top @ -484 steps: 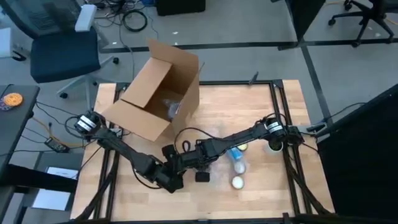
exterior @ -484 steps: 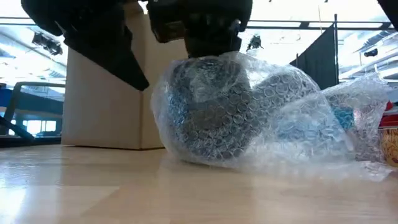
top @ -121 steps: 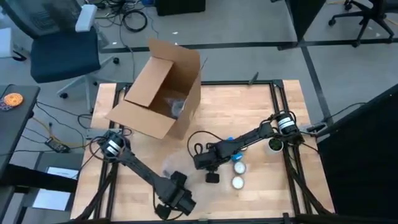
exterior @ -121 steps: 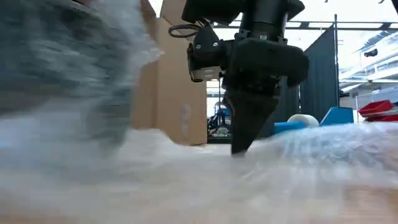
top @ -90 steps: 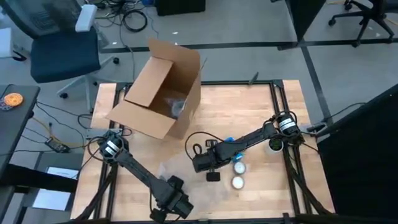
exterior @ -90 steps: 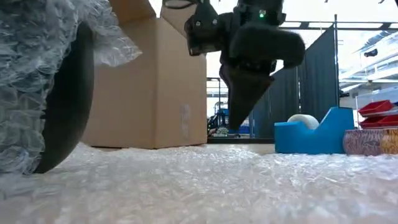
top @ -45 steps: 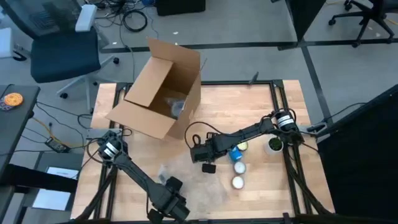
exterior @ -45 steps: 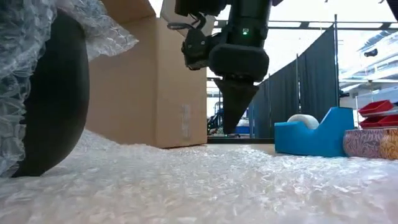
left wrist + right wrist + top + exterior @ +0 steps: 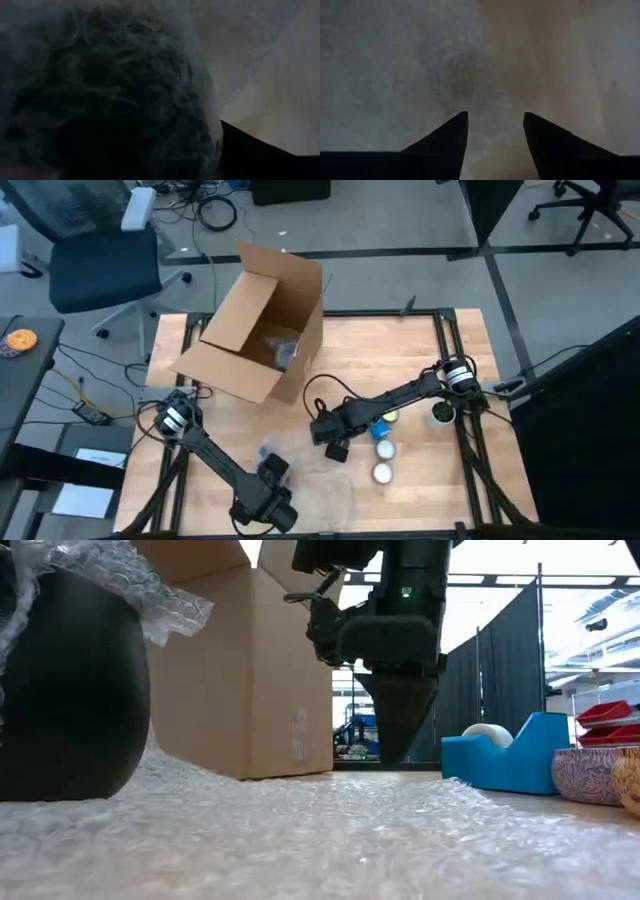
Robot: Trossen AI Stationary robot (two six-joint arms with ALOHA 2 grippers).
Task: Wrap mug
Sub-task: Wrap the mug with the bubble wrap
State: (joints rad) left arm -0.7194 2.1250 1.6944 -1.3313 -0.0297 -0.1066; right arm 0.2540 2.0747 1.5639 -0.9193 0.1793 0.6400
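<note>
The dark mug point(image 9: 60, 700) stands at the low view's left, with bubble wrap point(image 9: 130, 585) draped over its top. In the left wrist view the wrapped mug point(image 9: 110, 110) fills most of the picture. My left gripper point(image 9: 262, 502) is near the table's near edge, shut on it. The rest of the bubble wrap sheet point(image 9: 330, 840) lies flat across the table point(image 9: 410, 350). My right gripper point(image 9: 395, 745) hangs open over the sheet point(image 9: 305, 470), fingers pointing down, with nothing between them point(image 9: 495, 115). My left gripper holds the mug through the bubble wrap. One finger point(image 9: 250, 155) lies against the wrapped side point(image 9: 200, 130); the mug hides the other finger, so which part is held cannot be told. The mug's lower side point(image 9: 50, 790) meets the sheet.
An open cardboard box point(image 9: 255, 330) stands upright at the far left. A blue tape dispenser point(image 9: 505, 750), two small bowls, white inside point(image 9: 383, 472), and a small pot point(image 9: 440, 412) sit at the right. The bowls' patterned outsides show at the low view's right edge.
My left gripper has drifted toward the table's left edge with the mug, which now looms larger in the low view and shows more bare dark side. My right gripper has shifted a little to and fro above the sheet and come slightly lower, staying open.
</note>
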